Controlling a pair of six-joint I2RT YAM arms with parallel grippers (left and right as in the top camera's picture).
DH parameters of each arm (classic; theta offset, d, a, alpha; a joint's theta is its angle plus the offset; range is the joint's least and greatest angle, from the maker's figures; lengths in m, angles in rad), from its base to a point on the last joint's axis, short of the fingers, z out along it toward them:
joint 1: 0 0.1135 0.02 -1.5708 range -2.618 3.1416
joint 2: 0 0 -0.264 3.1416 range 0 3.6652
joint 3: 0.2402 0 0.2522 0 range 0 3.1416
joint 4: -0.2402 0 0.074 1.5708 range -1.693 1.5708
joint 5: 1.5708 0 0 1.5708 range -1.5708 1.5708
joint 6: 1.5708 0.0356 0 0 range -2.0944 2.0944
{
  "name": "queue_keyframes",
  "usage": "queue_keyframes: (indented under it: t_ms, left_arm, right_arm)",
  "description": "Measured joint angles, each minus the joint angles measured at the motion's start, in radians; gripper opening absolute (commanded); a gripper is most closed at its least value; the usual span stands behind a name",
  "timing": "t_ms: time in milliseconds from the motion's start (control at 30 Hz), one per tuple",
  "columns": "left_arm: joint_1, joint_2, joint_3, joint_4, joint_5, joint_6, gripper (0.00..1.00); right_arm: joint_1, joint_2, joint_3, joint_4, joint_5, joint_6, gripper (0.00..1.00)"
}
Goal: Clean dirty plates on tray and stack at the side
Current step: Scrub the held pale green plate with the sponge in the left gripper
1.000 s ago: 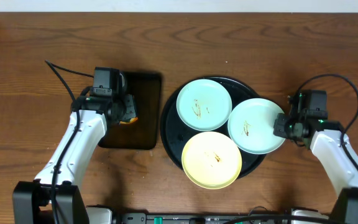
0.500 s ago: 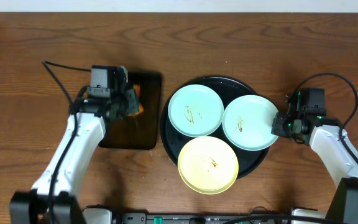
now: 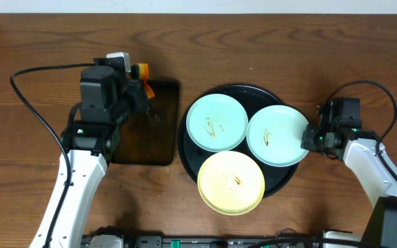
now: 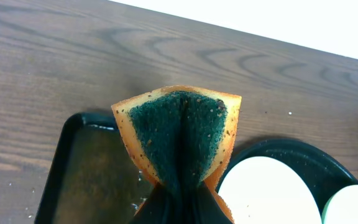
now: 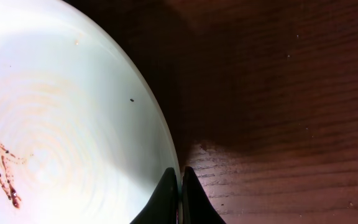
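Three dirty plates lie on the round black tray (image 3: 189, 153): a mint one at left (image 3: 216, 122), a mint one at right (image 3: 277, 135) and a pale yellow one in front (image 3: 231, 182), each with small smudges. My right gripper (image 3: 311, 138) is shut on the right mint plate's rim (image 5: 104, 124). My left gripper (image 3: 138, 88) is shut on an orange sponge with a dark green scrub face (image 4: 179, 134), held above the far edge of the rectangular tray.
A smaller rectangular dark tray (image 3: 147, 141) lies left of the round tray; it also shows in the left wrist view (image 4: 82, 174). Brown wood-grain tabletop (image 3: 33, 117) surrounds both trays. Black cables loop beside each arm.
My left gripper lifted the sponge off the rectangular tray and raised it toward the far side. The right mint plate, held by my right gripper, slid left on the tray, pushing the other plates slightly left.
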Motion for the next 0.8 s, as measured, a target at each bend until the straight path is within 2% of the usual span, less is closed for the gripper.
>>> queue_keyframes:
  t_ms: [133, 300, 600, 800]
  left_arm:
    - [0.000, 0.023, 0.000, -0.043, 0.037, -0.008, 0.07]
    - [-0.035, 0.112, 0.021, -0.168, 0.091, -0.024, 0.07]
    - [-0.282, 0.343, 0.360, -0.394, 0.137, -0.030, 0.07]
    - [-0.436, 0.487, 0.462, -0.323, 0.262, -0.045, 0.07]
  right_arm:
    - [0.000, 0.000, 0.001, -0.008, -0.001, 0.000, 0.01]
    - [0.000, 0.000, 0.004, -0.022, -0.002, 0.000, 0.01]
    - [0.000, 0.000, 0.005, -0.031, -0.004, 0.000, 0.01]
    - [0.000, 0.000, 0.006, -0.035, -0.005, 0.000, 0.01]
